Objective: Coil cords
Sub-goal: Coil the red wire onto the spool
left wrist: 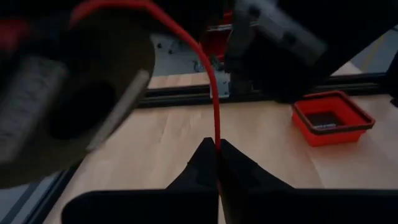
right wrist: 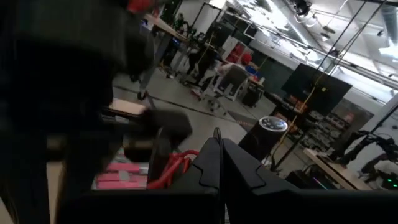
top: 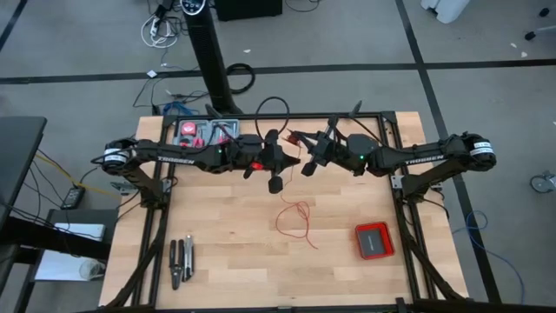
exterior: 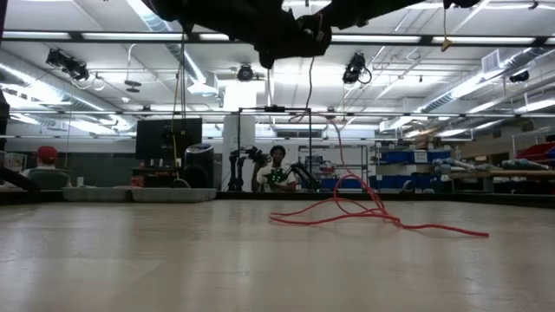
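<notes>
The cord is a thin red wire. Its loose loops (top: 295, 217) lie on the wooden table's middle, and one strand (exterior: 310, 87) rises from them to the grippers. Above the table's far middle, my left gripper (top: 280, 163) is shut on the wire (left wrist: 214, 106). From the fingers the wire arcs up past a blurred grey round part (left wrist: 74, 93). My right gripper (top: 306, 146) faces it close by, shut (right wrist: 217, 142), with red strands (right wrist: 169, 169) below it. My left gripper pinches the red wire (left wrist: 217, 138) between its two fingertips, a single strand. The fingers come nearly level from the table's left and lie across it. The wire hangs slack below them, its lower loops (exterior: 347, 212) on the table. My right gripper: whether it touches the wire cannot be told.
A flat red square box (top: 374, 240) sits near the table's right front. Dark hand tools (top: 181, 261) lie at the left front. A tray with red and pink items (top: 204, 132) stands at the far left. People sit in the room beyond the table (exterior: 277, 169).
</notes>
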Available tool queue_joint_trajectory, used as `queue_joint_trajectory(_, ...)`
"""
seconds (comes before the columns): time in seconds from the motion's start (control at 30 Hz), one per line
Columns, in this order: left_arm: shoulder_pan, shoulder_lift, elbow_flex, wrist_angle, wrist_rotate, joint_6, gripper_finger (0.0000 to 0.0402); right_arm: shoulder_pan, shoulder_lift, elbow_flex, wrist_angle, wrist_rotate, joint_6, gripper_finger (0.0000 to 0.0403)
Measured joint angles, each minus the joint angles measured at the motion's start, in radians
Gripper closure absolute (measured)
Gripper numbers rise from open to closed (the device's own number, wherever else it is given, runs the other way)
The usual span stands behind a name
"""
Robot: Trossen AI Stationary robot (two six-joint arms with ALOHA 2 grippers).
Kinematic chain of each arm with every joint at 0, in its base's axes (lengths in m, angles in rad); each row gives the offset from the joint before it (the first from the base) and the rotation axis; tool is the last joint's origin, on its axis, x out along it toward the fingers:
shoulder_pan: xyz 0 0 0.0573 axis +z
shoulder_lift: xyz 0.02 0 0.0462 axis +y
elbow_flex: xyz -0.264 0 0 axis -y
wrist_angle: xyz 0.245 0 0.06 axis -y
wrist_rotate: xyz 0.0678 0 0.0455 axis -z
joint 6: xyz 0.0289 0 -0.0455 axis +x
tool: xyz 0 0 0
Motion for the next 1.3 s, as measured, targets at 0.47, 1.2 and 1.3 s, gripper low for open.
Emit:
queue_joint_trajectory(0.47, 0.007, 0.092, 0.0, 0.123, -0.111, 0.0, 0.0401, 0.033, 0.0, 0.0, 0.024, 0.026, 0.02, 0.0403)
queue_joint_trajectory(1.2, 0.01, 0.111, -0.001, -0.037, -0.393, 0.193, 0.0401, 0.053, -0.032, -0.085, -0.039, 0.046, 0.074, 0.0403)
queue_joint_trajectory(1.3, 0.009, 0.09, -0.002, -0.049, -0.394, 0.193, 0.0401, 0.053, -0.032, -0.085, -0.073, 0.042, 0.069, 0.0403)
